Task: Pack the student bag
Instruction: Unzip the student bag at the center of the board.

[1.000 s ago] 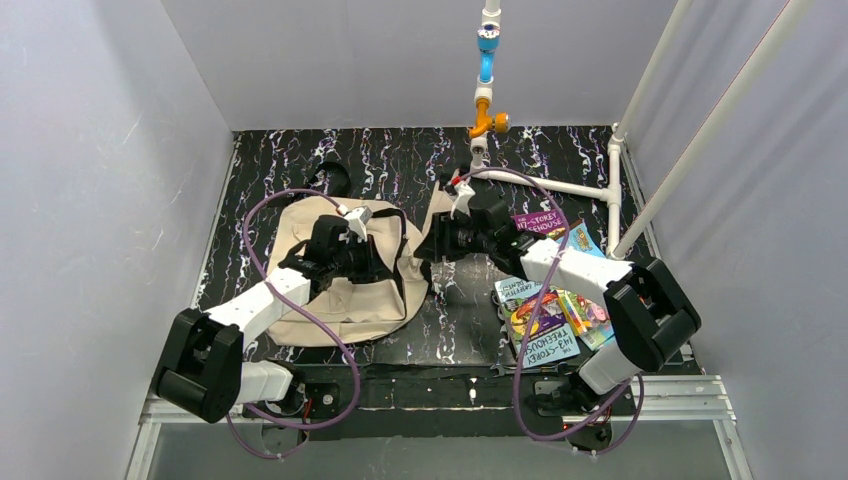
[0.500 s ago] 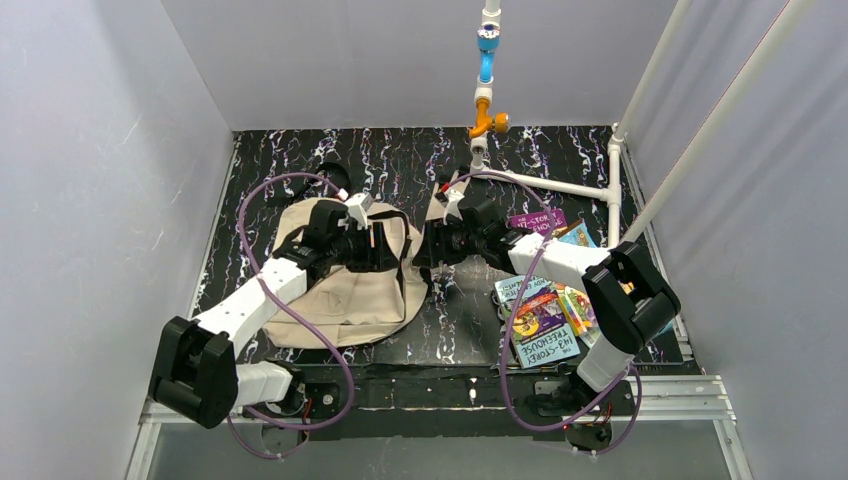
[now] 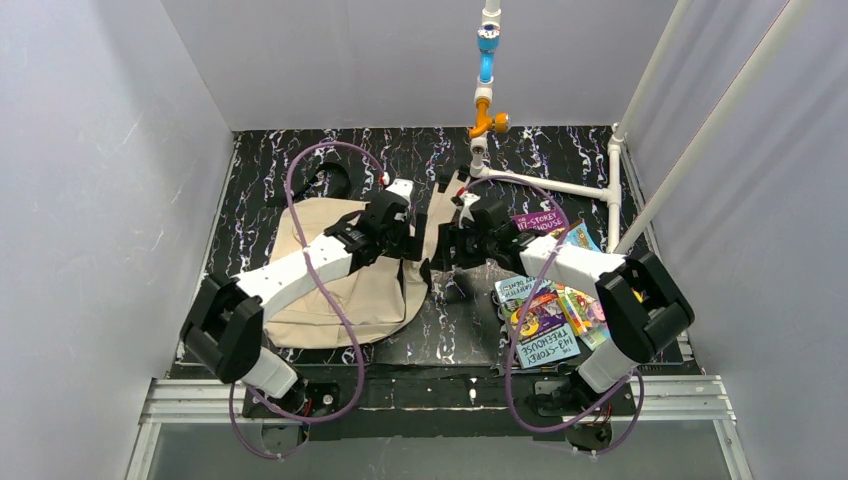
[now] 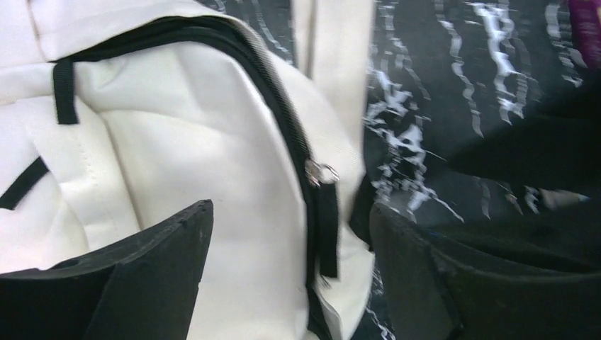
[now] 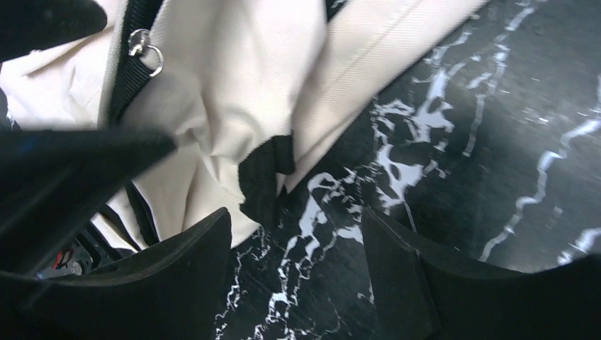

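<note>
White arms [image 3: 292, 274], black joints [image 3: 224, 326] and claws [image 4: 290, 278] [image 5: 295, 273], purple cables [image 3: 288, 185].

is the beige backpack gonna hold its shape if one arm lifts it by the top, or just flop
Probably flop: the student bag lies flat and creased on the table, so it looks soft and near empty. Likely light too. Its strap trails loose and may drag or snag.

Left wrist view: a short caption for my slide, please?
Open jaws over the student bag, zipper pull between them.

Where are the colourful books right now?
In the top view, the books lie piled on the right side of the black table, to the right of the beige student bag.
</note>
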Available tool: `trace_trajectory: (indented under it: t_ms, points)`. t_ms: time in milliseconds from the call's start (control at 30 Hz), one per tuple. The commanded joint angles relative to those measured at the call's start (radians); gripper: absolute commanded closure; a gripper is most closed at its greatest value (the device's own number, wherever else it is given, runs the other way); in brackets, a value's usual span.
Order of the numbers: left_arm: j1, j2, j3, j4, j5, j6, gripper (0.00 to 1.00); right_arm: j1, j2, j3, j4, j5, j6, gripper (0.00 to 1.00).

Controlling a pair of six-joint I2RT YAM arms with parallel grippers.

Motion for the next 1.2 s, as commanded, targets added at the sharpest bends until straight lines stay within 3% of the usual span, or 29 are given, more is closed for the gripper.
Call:
trace_trajectory:
  t_ms: [0, 100, 200, 233, 400, 567, 900, 1033, 1167]
  points:
    - [0.008, 0.090, 0.067, -0.095, -0.166, 0.026, 0.28, -0.045, -0.102, -0.039, -0.010, 0.003, -0.014, 0.25]
    - [0.008, 0.086, 0.066, -0.067, -0.088, 0.039, 0.55, -0.049, -0.138, -0.041, -0.052, -0.010, -0.027, 0.24]
    - [0.018, 0.050, 0.059, -0.051, -0.038, 0.027, 0.92, -0.049, -0.173, -0.056, -0.037, -0.044, -0.019, 0.24]
    - [0.024, 0.035, 0.048, -0.035, -0.011, 0.014, 1.00, -0.049, -0.177, -0.063, -0.029, -0.053, -0.016, 0.24]
    - [0.078, -0.033, -0.032, 0.047, 0.222, -0.048, 1.00, -0.048, -0.162, -0.048, -0.031, -0.117, -0.011, 0.24]
    - [0.138, -0.124, -0.188, 0.264, 0.461, -0.185, 1.00, -0.046, -0.187, -0.045, 0.019, -0.142, -0.009, 0.23]
    - [0.156, -0.111, -0.136, 0.270, 0.684, -0.151, 1.00, -0.008, -0.200, -0.102, 0.287, -0.234, 0.038, 0.21]
    - [0.156, -0.136, -0.164, 0.269, 0.710, -0.131, 1.00, -0.052, -0.162, -0.056, 0.201, -0.136, 0.258, 0.21]
    - [0.159, -0.171, -0.188, 0.256, 0.720, -0.092, 1.00, -0.078, -0.112, -0.005, 0.200, -0.177, 0.418, 0.25]
